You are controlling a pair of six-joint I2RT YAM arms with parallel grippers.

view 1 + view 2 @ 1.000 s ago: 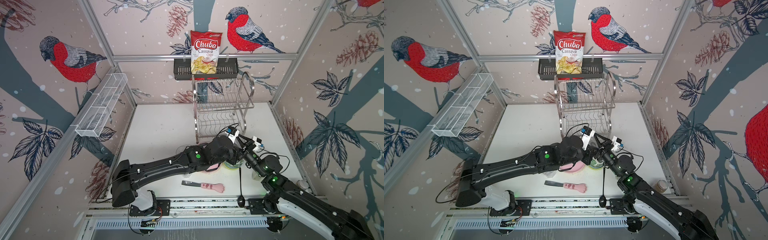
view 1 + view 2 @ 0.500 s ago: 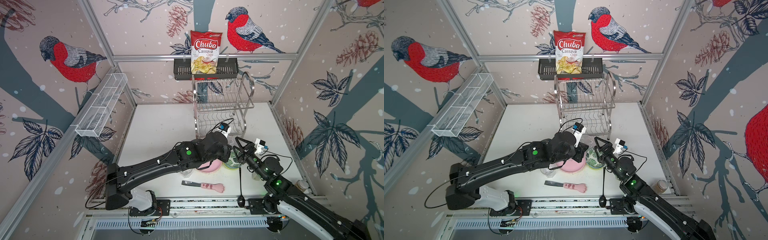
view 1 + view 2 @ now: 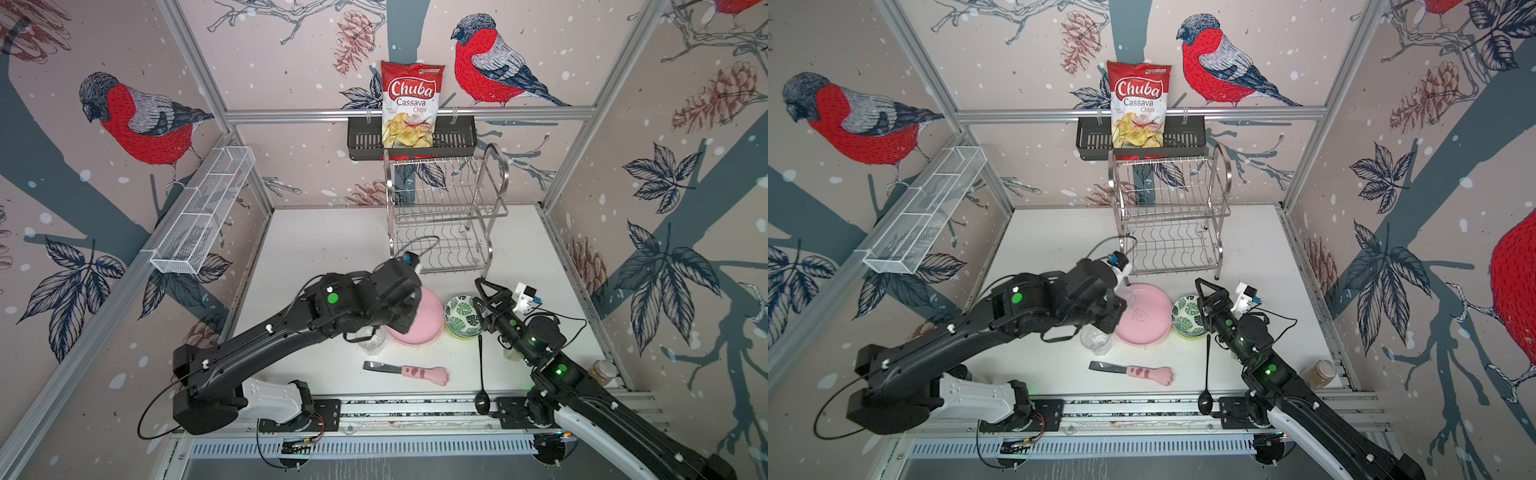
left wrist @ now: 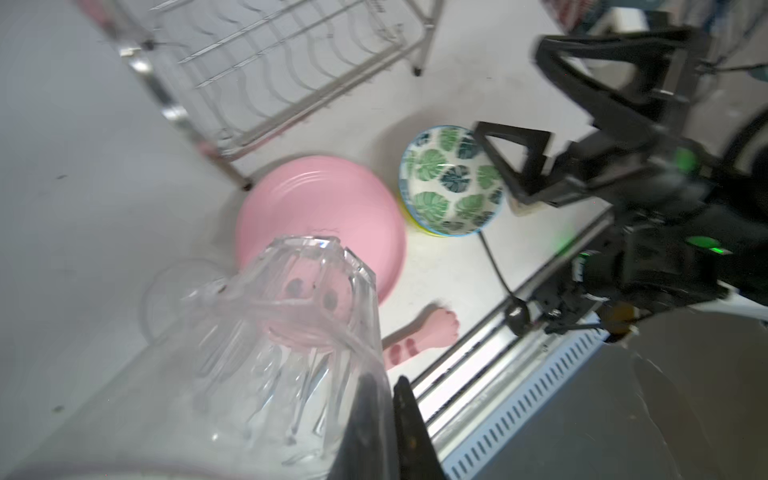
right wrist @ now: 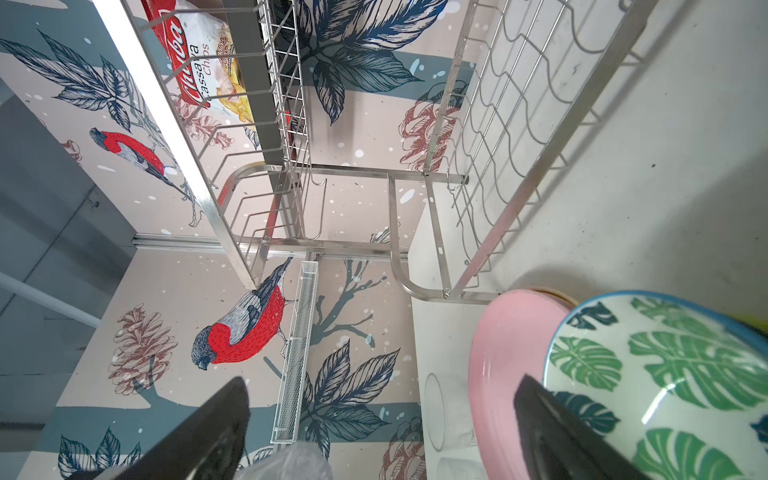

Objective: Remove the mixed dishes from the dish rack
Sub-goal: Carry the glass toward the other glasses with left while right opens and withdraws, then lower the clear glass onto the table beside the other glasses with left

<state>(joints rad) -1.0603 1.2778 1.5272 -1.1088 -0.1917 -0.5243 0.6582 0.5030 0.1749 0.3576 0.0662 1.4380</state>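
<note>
The dish rack (image 3: 446,208) (image 3: 1169,208) stands at the back of the table with both wire tiers bare. In front of it lie a pink plate (image 3: 424,324) (image 4: 324,208) and a green-leaf bowl (image 3: 461,313) (image 4: 453,183), which is nested in a lime bowl (image 3: 461,336). My left gripper (image 4: 384,380) is shut on the wall of a clear glass (image 4: 291,332), held above the near-left rim of the pink plate. Another clear glass (image 3: 1096,338) stands on the table beside that plate. My right gripper (image 3: 482,299) (image 5: 382,382) is open and empty, just right of the leaf bowl.
A black spoon (image 3: 481,374) and a pink paw-handled knife (image 3: 415,371) lie near the front edge. A small jar (image 3: 602,370) stands front right. A chips bag (image 3: 411,104) sits in the black basket above the rack. A white mesh tray (image 3: 203,216) hangs on the left wall.
My left arm has swung leftward, carrying the glass away from the bowls to the plate's left side. The right jaws have spread wide beside the leaf bowl.
</note>
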